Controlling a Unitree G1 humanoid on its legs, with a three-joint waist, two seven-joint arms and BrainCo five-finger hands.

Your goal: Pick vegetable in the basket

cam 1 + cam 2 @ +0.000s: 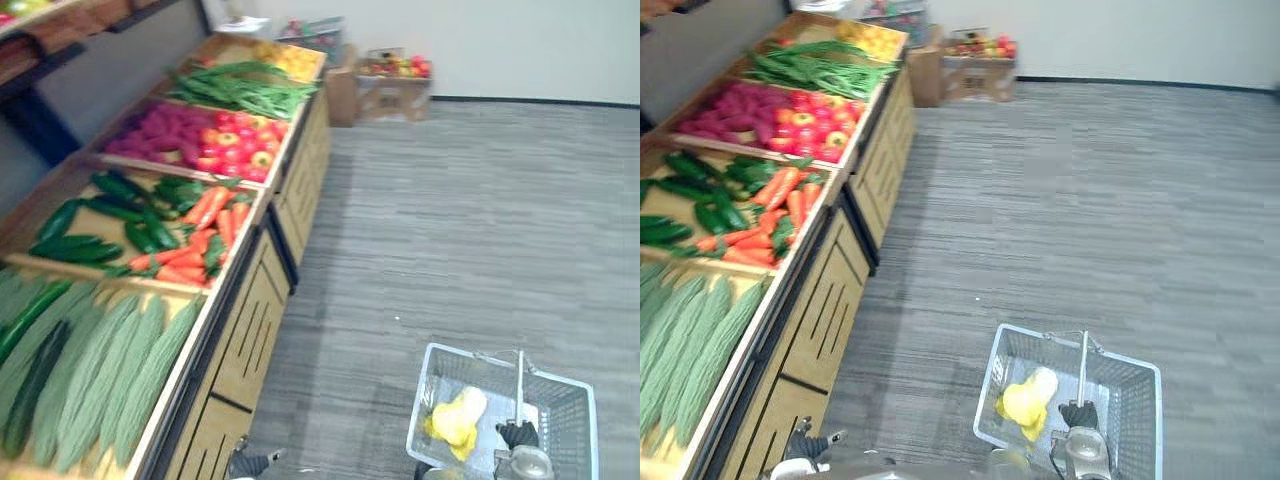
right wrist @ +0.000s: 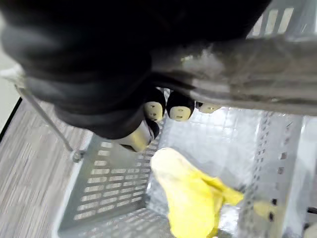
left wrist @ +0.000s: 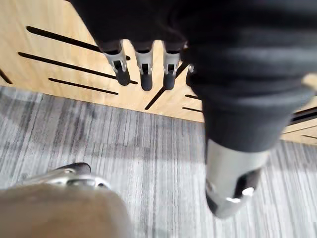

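Observation:
A grey plastic basket (image 1: 432, 400) hangs over the floor at the lower right, beside the produce stand. My right hand (image 1: 518, 435) is shut on its handle (image 1: 520, 385); the right wrist view shows the fingers (image 2: 171, 106) curled round the bar (image 2: 247, 52). A yellow vegetable (image 1: 455, 420) lies on the basket's bottom (image 2: 193, 198). My left hand (image 1: 246, 464) hangs low by the stand's wooden front, with straight fingers (image 3: 143, 74) that hold nothing. The stand's bins hold carrots (image 1: 205, 230), cucumbers (image 1: 105, 215), long ridged green gourds (image 1: 110, 380), red and yellow fruit (image 1: 238, 145) and green beans (image 1: 240, 88).
The wooden stand (image 1: 250, 330) runs along the left, its slotted cabinet front (image 3: 59, 59) close to my left hand. Cardboard boxes of produce (image 1: 390, 85) stand against the far wall. Grey floor (image 1: 450, 230) stretches to the right of the stand.

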